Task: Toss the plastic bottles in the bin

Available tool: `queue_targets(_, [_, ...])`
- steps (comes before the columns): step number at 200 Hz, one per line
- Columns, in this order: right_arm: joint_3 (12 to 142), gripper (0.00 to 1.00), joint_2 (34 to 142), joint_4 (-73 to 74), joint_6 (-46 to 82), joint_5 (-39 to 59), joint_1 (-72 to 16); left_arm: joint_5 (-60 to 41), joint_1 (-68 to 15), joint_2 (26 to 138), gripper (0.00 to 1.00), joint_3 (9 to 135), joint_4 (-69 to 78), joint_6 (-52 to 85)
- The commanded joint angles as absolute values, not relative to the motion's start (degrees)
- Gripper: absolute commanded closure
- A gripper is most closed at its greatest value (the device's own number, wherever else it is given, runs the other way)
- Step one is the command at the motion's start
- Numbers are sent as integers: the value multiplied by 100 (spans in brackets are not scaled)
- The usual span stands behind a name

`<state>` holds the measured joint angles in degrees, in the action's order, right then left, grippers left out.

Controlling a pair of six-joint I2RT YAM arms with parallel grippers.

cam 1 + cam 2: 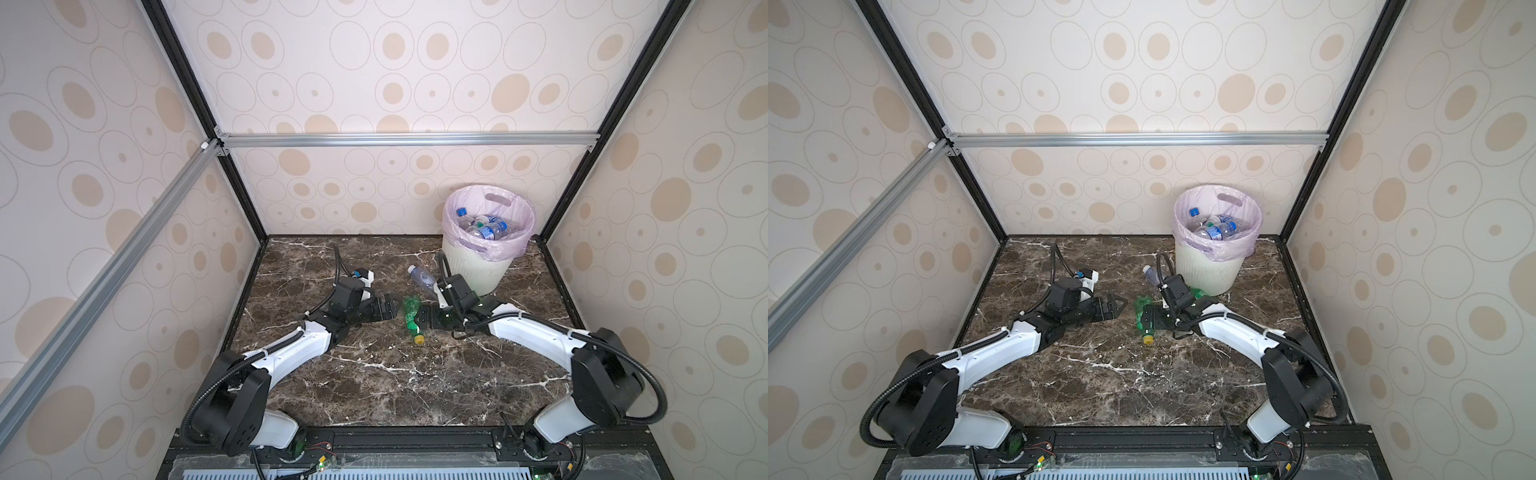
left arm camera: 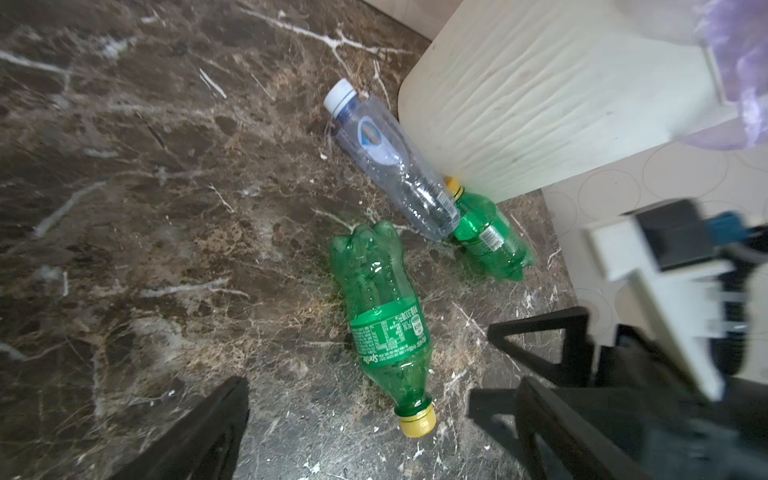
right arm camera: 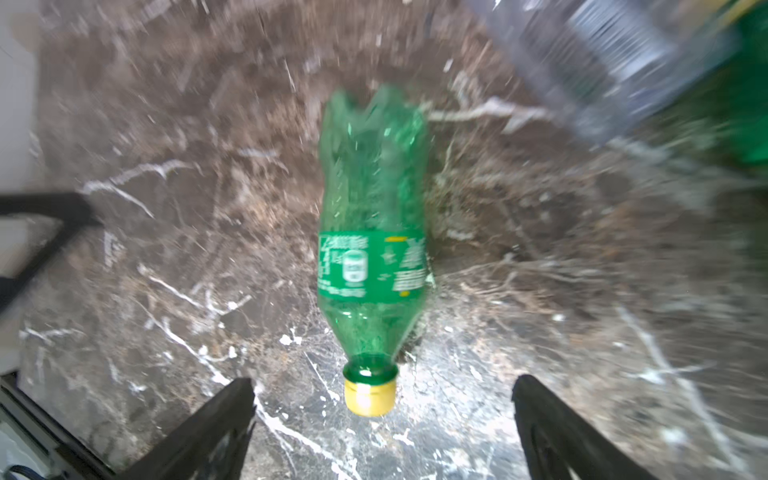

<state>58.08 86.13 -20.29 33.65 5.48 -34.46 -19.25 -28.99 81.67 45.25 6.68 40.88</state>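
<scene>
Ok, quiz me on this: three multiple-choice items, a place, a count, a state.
1. Where does the bin stand on the table? A back right corner; B front left corner; C centre.
2. How many bottles lie outside the bin? A one; B three; C six.
3. The right claw is: A shut; B open, holding nothing; C out of view.
Key: 1A, it stands far back on the right; 2B, clear bottle, green bottle, second green bottle; 3B, its jaws stand apart either side of the green bottle's cap.

A green bottle point(image 2: 382, 316) (yellow-capped), a second green bottle point(image 2: 490, 232) and a clear bottle point(image 2: 395, 166) are laid flat near the bottle-filled bin point(image 1: 473, 270).
</scene>
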Motion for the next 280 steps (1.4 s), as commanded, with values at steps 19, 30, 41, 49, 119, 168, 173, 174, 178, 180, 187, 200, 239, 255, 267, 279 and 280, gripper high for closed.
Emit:
queue_targets(19, [5437, 0, 7905, -2526, 3160, 306, -2997, -2193, -3014, 8530, 1, 4901, 580, 4182])
queue_targets(30, [5353, 0, 7765, -2547, 3140, 358, -2846, -2063, -3090, 8679, 1, 5021, 402, 4137])
queue_targets(41, [5295, 0, 7663, -2550, 3132, 394, -2743, -1968, -3148, 8843, 1, 5150, 210, 4088])
queue_targets(49, [5265, 0, 7594, -2563, 3111, 404, -2697, -1903, -3184, 8974, 1, 5240, 71, 4070])
queue_targets(119, [5159, 0, 7391, -2542, 3089, 318, -2672, -1480, -3535, 9870, 2, 5931, -541, 4007])
queue_targets(168, [5089, 0, 7416, -2466, 3119, 391, -2637, -1403, -3752, 10233, 9, 6056, -561, 4094])
queue_targets(173, [5084, 0, 7426, -2451, 3124, 395, -2637, -1383, -3786, 10258, 9, 6071, -562, 4096])
queue_targets(174, [5078, 0, 7426, -2452, 3127, 395, -2637, -1377, -3791, 10257, 9, 6072, -562, 4096])
queue_targets(178, [5072, 0, 7433, -2437, 3128, 404, -2636, -1375, -3811, 10273, 9, 6086, -562, 4095])
queue_targets(180, [5071, 0, 7435, -2431, 3129, 406, -2637, -1372, -3820, 10287, 9, 6090, -558, 4095])
queue_targets(187, [5067, 0, 7444, -2410, 3141, 420, -2641, -1355, -3861, 10320, 10, 6115, -558, 4096])
queue_targets(200, [5060, 0, 7474, -2391, 3155, 432, -2637, -1340, -3919, 10369, 10, 6143, -552, 4096])
queue_targets(239, [5062, 0, 7507, -2354, 3171, 475, -2637, -1323, -3978, 10527, 12, 6205, -527, 4087])
queue_targets(255, [5059, 0, 7506, -2340, 3165, 475, -2637, -1320, -3973, 10544, 15, 6184, -513, 4073])
queue_targets(267, [5047, 0, 7506, -2347, 3165, 475, -2637, -1314, -3977, 10538, 19, 6162, -501, 4054])
queue_targets(279, [5042, 0, 7517, -2338, 3173, 482, -2636, -1299, -3968, 10519, 23, 6131, -501, 4025])
queue_targets(280, [5039, 0, 7516, -2338, 3177, 483, -2632, -1296, -3975, 10520, 23, 6128, -501, 4025])
